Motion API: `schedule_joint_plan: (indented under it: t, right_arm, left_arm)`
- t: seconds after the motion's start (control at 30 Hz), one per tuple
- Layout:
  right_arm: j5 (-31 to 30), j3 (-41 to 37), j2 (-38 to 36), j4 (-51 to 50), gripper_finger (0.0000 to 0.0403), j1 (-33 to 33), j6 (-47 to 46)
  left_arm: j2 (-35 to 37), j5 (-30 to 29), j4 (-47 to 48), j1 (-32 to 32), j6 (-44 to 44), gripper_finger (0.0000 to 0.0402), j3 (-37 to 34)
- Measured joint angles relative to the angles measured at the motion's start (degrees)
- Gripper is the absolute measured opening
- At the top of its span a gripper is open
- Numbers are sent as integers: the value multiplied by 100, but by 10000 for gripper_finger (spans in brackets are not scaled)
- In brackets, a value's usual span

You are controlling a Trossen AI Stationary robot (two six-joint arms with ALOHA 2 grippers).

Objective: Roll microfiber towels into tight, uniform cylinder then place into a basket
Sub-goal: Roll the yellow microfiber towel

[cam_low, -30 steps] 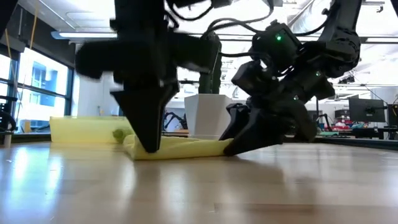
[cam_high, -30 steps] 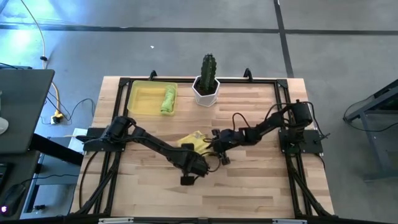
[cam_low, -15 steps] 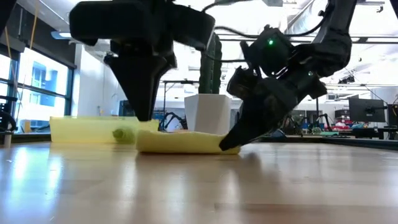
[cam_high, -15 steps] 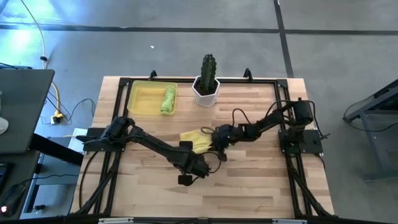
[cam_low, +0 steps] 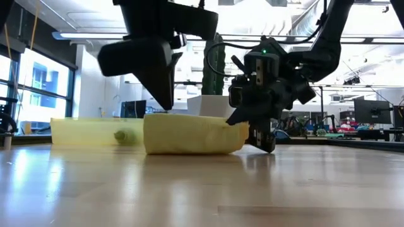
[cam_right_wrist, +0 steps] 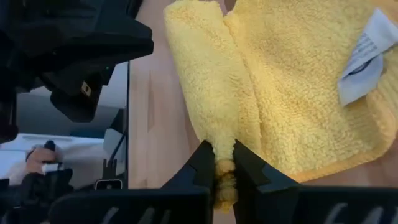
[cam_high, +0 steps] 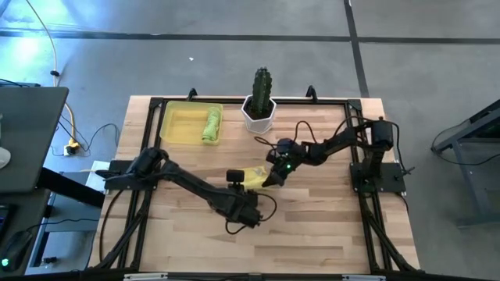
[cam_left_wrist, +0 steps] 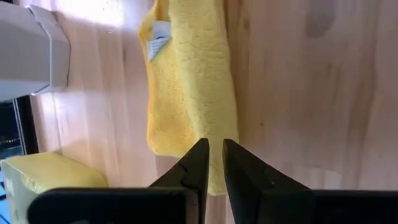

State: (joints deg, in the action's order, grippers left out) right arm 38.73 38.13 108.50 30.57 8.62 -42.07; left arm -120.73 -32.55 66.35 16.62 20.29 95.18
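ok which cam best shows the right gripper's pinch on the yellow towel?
Right wrist view: the right gripper is shut on a bunched fold of the yellow towel, seen close up. The high view shows it only as a small patch beside the gripper, the low view shows it side-on, and the left wrist view shows no pinch.

From above, the left arm (cam_high: 199,187) covers part of the yellow towel (cam_high: 254,176); the green towel (cam_low: 122,135) is a blurry blob at the upper left; the cactus pot (cam_left_wrist: 31,46) is cut off at ten o'clock.
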Motion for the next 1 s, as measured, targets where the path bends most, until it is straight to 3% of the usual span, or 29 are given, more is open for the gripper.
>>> schedule_joint_plan:
  t: [0.23, 0.43, 0.83, 1.0]
  right_arm:
    - [-765, 17, -32, -227, 8, -259, 223]
    - [-1419, 35, -36, -315, 8, -464, 228]
    - [-2612, 47, -58, -603, 9, -491, 40]
    - [-2733, 146, -60, -812, 9, -502, 131]
  left_arm:
    - [9, -90, -210, -205, 8, 38, -149]
    - [9, 426, -877, -286, -85, 23, -649]
    - [9, 64, -1003, -151, -295, 12, -555]
    - [17, 154, -1008, -253, -487, 12, -698]
